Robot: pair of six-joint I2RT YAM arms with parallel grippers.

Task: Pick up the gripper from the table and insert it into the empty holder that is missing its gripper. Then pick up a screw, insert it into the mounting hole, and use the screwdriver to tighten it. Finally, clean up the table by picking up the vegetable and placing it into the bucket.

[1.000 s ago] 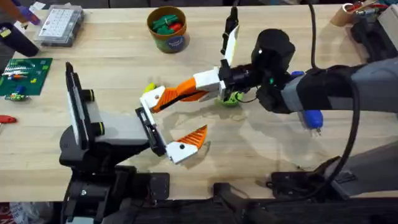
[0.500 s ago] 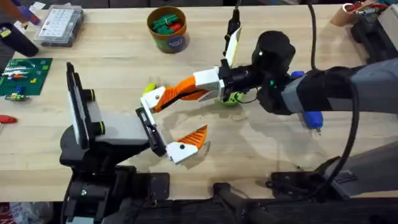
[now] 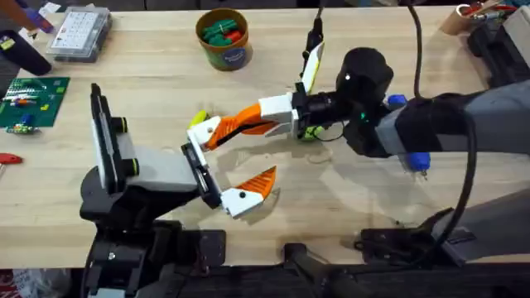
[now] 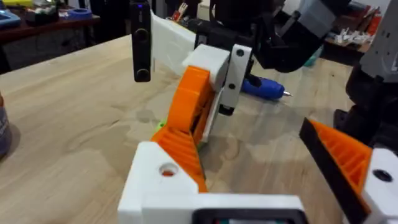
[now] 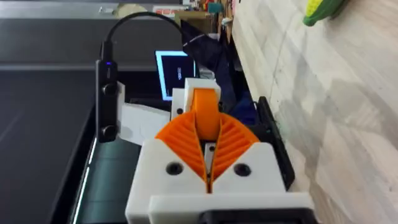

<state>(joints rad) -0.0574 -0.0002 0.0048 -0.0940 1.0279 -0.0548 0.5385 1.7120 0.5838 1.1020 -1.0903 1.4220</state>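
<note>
From above, the right gripper (image 3: 248,122) reaches across the middle of the table (image 3: 348,207), its two orange fingers closed on the loose orange gripper (image 3: 222,132), whose far end sits at the white holder (image 3: 201,132) on the upper finger mount of the left gripper (image 3: 219,165). The left gripper's jaws stand wide apart: the lower mount carries its own orange finger (image 3: 257,182). A yellow-green vegetable (image 3: 197,118) lies just behind the holder. The bucket (image 3: 223,37) stands near the far edge, holding green and red items. The blue screwdriver (image 3: 414,157) lies partly under the right arm.

In the left wrist view, the orange gripper (image 4: 193,112) rises from the holder (image 4: 158,180), and the mounting hole (image 4: 166,169) shows on the block's top. The right gripper's orange fingers clamp it from the far side. The screwdriver (image 4: 264,88) lies on the table beyond.

In the right wrist view, the right gripper's fingers (image 5: 233,140) pinch the orange gripper (image 5: 205,109) between them. The vegetable (image 5: 323,9) lies on the wood at the corner.
</note>
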